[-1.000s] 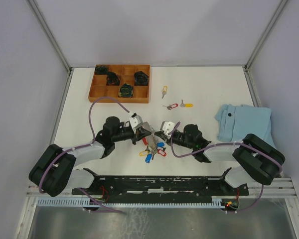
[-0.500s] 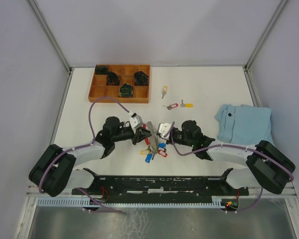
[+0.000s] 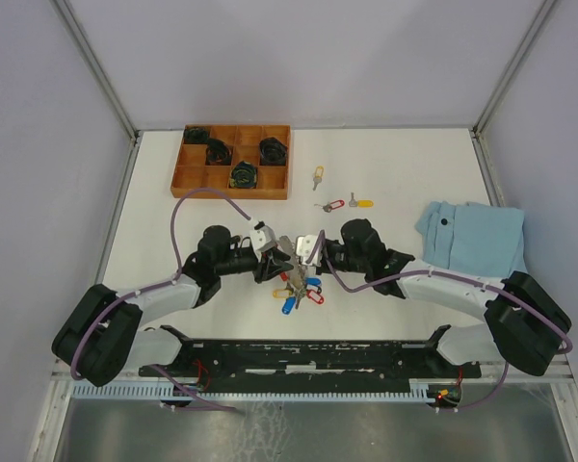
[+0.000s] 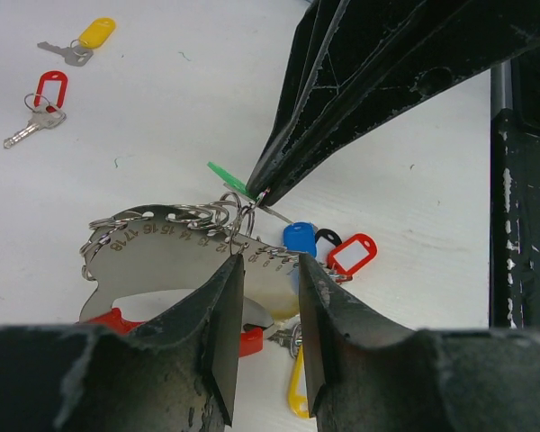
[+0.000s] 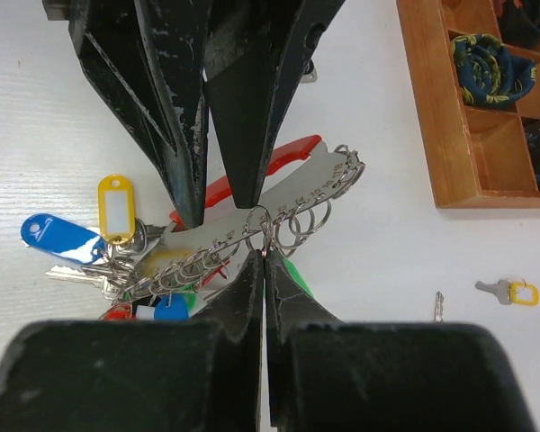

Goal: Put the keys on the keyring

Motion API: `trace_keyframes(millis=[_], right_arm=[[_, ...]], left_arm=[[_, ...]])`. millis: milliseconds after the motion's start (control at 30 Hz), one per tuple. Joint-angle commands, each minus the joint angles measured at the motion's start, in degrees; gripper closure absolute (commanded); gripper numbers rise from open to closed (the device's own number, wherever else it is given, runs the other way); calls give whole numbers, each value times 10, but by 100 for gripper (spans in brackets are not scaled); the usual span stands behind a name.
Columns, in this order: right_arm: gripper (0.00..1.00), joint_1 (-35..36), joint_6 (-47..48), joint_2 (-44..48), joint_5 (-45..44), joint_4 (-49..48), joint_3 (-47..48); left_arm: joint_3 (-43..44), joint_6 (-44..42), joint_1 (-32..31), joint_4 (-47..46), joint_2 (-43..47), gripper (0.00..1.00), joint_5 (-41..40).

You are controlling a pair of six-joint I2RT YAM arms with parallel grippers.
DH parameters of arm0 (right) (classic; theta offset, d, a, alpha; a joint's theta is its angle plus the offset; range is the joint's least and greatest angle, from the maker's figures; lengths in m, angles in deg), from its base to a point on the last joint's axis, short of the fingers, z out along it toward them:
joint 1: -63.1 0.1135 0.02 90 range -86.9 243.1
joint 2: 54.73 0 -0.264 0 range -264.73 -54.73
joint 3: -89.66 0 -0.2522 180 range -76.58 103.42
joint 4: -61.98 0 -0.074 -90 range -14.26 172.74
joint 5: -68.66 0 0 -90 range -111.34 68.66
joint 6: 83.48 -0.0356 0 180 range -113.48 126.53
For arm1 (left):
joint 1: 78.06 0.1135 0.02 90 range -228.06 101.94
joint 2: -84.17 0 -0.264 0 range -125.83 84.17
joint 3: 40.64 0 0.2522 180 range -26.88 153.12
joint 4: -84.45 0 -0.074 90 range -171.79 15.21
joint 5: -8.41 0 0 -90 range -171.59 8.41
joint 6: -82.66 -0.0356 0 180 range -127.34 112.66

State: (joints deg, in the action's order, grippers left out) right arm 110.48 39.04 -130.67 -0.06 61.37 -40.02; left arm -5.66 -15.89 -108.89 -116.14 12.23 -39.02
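The keyring (image 3: 294, 281) is a grey metal band with small rings, a red strap and blue, red, yellow and green tags, lying between both grippers. My left gripper (image 4: 270, 270) is part open at the numbered band (image 4: 162, 243). My right gripper (image 5: 265, 256) is shut on the small ring of a green-tagged key (image 5: 299, 273), held against the band's ringed edge (image 5: 297, 184). Three loose keys lie further back: a yellow-tagged one (image 3: 317, 176), a red-tagged one (image 3: 331, 205) and another yellow-tagged one (image 3: 362, 203).
A wooden compartment tray (image 3: 188, 178) with dark rolled items stands at the back left. A folded blue cloth (image 3: 472, 236) lies at the right. The tray's corner also shows in the right wrist view (image 5: 432, 117).
My right gripper has risen a little and turned. The hanging tags have shifted a little. The loose keys have not moved.
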Motion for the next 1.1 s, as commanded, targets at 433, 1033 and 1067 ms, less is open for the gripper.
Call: trace_keyframes(millis=[433,1033,1067], right_arm=[[99,3,45,2,46,17,52],[99,2,58,-6,53,27,59],[99,2,58,-6,53,27,60]], left_arm=[[9,-103,2,-13,20,63,18],[20,-132,2,-28,-19,64,37],[21,-131,2,-26,-23,64,40]])
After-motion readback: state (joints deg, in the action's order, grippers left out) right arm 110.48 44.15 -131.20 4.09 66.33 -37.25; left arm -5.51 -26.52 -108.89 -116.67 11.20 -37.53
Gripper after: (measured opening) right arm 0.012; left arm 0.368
